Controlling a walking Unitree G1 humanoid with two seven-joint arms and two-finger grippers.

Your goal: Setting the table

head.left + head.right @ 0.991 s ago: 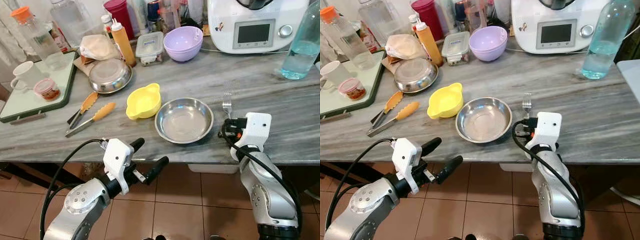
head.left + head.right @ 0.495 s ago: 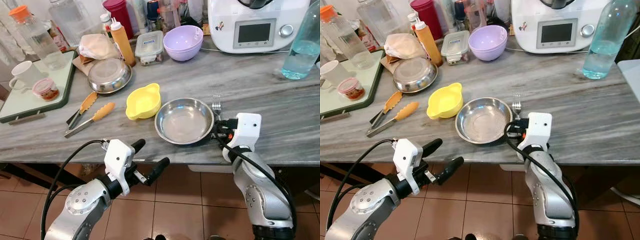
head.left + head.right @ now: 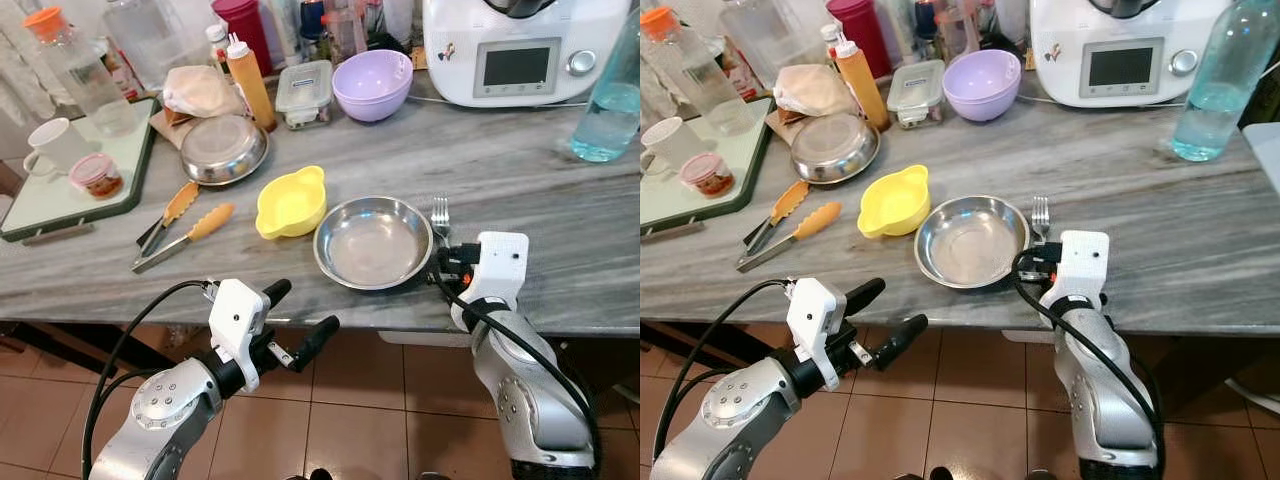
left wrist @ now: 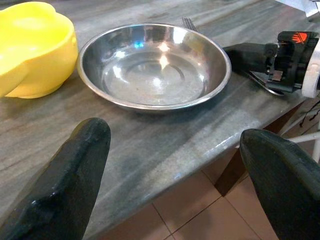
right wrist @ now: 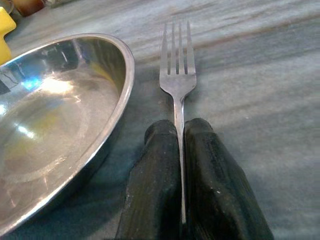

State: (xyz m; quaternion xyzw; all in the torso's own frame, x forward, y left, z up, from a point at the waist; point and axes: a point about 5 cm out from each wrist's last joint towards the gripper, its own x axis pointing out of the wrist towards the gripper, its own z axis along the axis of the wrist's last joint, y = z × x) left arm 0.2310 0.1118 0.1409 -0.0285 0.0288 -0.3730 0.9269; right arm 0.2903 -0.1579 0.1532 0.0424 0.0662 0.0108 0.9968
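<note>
Our right claw (image 5: 180, 145): fingers clamped on the fork (image 5: 177, 75) handle, fork flat on the counter (image 3: 560, 200) just beside the steel bowl (image 3: 373, 241). Our left claw (image 3: 300, 318): fingers wide apart, holding nothing, in front of the counter edge.

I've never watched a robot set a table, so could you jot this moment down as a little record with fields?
Surface: grey marbled counter
Right gripper: shut on the fork, low over the counter
Fork position: right beside the steel plate, tines pointing away from the robot
Left gripper: open, held in front of the counter edge
Left of the plate: yellow bowl
Further left: orange-handled tongs
</note>
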